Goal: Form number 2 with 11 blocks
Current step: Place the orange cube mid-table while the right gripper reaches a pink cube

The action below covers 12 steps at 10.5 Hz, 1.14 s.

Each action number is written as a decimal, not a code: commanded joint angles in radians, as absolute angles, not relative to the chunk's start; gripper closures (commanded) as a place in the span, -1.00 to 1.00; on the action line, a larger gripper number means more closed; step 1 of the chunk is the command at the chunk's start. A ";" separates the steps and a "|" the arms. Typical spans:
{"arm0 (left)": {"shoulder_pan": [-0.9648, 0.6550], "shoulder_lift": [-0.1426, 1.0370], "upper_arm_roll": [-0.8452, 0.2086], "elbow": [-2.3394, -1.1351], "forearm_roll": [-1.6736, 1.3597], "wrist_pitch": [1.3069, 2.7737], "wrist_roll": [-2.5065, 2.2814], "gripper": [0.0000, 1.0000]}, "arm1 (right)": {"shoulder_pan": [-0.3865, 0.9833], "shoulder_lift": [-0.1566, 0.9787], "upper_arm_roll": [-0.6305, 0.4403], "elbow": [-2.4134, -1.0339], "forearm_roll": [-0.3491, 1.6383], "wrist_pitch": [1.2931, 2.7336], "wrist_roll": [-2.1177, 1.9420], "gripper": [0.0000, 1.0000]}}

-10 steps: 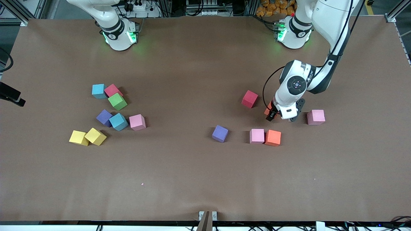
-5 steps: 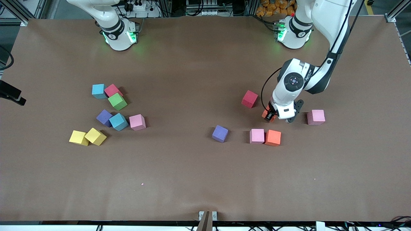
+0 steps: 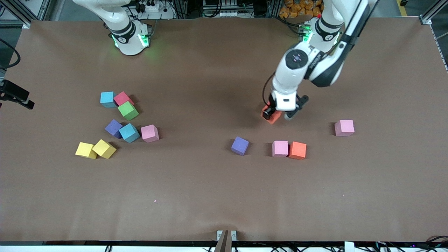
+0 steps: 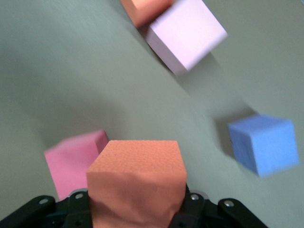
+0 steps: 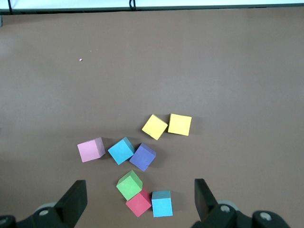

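Note:
My left gripper (image 3: 276, 113) is shut on an orange cube (image 3: 271, 117) and holds it in the air over the red cube, which the hand hides in the front view. The left wrist view shows the held orange cube (image 4: 135, 183) with the red cube (image 4: 71, 164) just under and beside it. On the table nearer the front camera, a pink cube (image 3: 280, 148) touches a second orange cube (image 3: 297, 150), with a purple cube (image 3: 240, 145) beside them. Another pink cube (image 3: 344, 127) lies apart. My right gripper (image 5: 140, 202) is open, high over the other cluster.
At the right arm's end lie a light blue cube (image 3: 107, 99), a red cube (image 3: 123, 98), a green cube (image 3: 127, 110), a purple cube (image 3: 113, 127), a blue cube (image 3: 129, 133), a pink cube (image 3: 149, 133) and two yellow cubes (image 3: 94, 149).
My left gripper has carried the orange cube up and toward the right arm's end, from beside the lone pink cube to over the red cube. The cubes on the table have not moved.

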<state>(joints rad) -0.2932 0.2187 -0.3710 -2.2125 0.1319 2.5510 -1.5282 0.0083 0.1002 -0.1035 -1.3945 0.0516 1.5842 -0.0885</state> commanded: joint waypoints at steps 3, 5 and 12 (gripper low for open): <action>-0.426 0.267 -0.465 -2.161 0.166 2.534 -1.539 1.00 | 0.064 0.106 -0.011 -1.382 0.045 1.568 -0.083 -1.00; -0.527 0.355 -0.462 -2.151 0.239 2.536 -1.542 1.00 | 0.097 0.120 -0.011 -1.402 0.044 1.556 -0.078 -1.00; -0.646 0.459 -0.508 -2.137 0.448 2.537 -1.405 1.00 | 0.127 0.083 -0.008 -1.740 0.061 1.829 -0.048 -1.00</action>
<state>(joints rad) -0.6267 0.4562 -0.4956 -2.1609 0.4222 2.5475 -1.4509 0.1174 0.1248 -0.0107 -1.6181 0.0529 1.7223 -0.0706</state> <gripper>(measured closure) 0.414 0.000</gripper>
